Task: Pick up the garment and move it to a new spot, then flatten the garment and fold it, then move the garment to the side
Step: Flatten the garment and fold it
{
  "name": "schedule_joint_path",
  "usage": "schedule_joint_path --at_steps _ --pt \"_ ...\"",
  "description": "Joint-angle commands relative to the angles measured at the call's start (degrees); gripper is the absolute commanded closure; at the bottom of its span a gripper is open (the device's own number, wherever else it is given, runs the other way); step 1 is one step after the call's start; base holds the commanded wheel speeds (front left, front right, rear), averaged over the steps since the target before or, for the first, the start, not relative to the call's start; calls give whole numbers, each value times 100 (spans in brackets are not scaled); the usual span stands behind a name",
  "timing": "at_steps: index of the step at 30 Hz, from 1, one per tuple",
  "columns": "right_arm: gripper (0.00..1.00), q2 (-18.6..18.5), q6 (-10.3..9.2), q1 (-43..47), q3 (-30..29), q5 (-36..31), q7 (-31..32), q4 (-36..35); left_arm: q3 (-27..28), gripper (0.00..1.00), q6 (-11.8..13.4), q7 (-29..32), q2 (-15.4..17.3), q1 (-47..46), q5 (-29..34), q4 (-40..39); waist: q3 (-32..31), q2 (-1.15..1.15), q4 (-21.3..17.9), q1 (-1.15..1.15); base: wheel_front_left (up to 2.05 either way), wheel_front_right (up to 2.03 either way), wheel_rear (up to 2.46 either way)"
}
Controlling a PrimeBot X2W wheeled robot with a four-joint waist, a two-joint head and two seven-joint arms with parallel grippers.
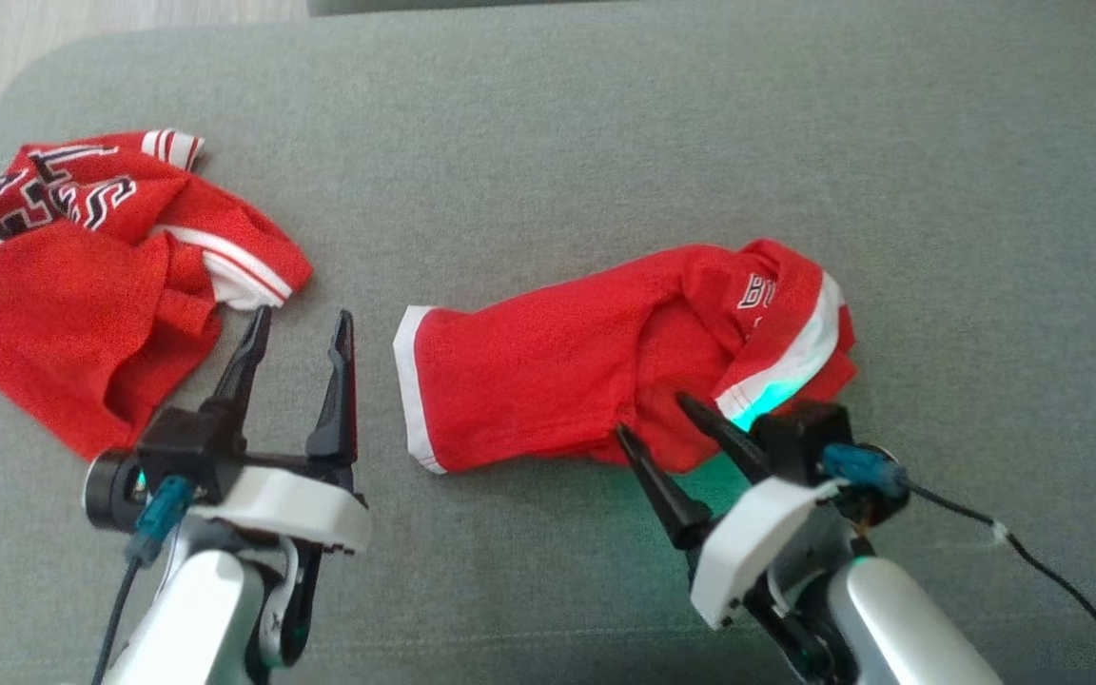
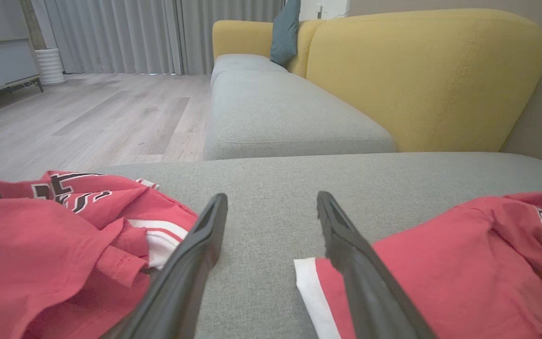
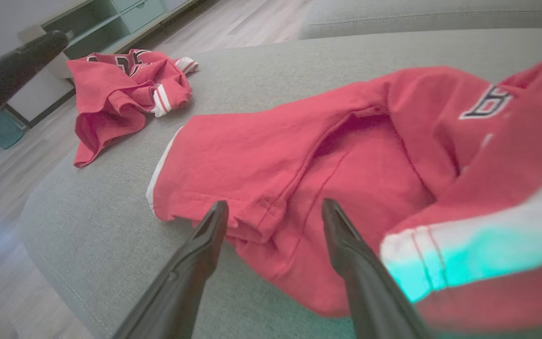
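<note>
A crumpled red garment with white trim (image 1: 557, 371) lies at the middle of the grey cushion (image 1: 605, 143); the wrist views show it too (image 2: 440, 263) (image 3: 261, 150). My right gripper (image 1: 651, 415) is open at its near edge, and its fingertips (image 3: 275, 205) straddle a fold of the hem without gripping it. A second red garment with black lettering (image 1: 63, 285) is bunched at the left (image 2: 40, 235) (image 3: 111, 89). My left gripper (image 1: 303, 314) stands open over bare cushion between the two garments (image 2: 272, 197), holding nothing.
The cushion's rounded left edge drops to a wooden floor (image 2: 87, 117). Beyond it runs a sofa with a yellow backrest (image 2: 417, 75) and a teal pillow (image 2: 285, 33). A black cable (image 1: 1033, 561) trails from my right wrist.
</note>
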Motion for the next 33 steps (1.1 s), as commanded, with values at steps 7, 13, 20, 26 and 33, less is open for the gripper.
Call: schedule_joint_path --at_steps 7,13,20,26,33 --pt "0 15 -4 -541 411 137 117 160 241 0 -22 -70 -21 -432 119 -152 224 0 134 0 0 0 0" --pt "60 -28 -4 -680 604 277 77 220 270 0 -66 -70 -99 -463 155 -123 269 0 170 0 0 0 0" --pt "100 -118 -4 -761 643 447 -16 107 338 0 -116 -70 -170 -474 210 -111 280 0 170 0 0 0 0" --pt "100 -148 -4 -867 365 443 -378 -278 426 0 -144 -70 -199 -434 256 -87 222 0 81 0 0 0 0" --pt "100 -235 -4 -875 -465 381 -445 -689 493 0 -183 -70 -213 -384 278 -78 153 0 -33 0 0 0 0"
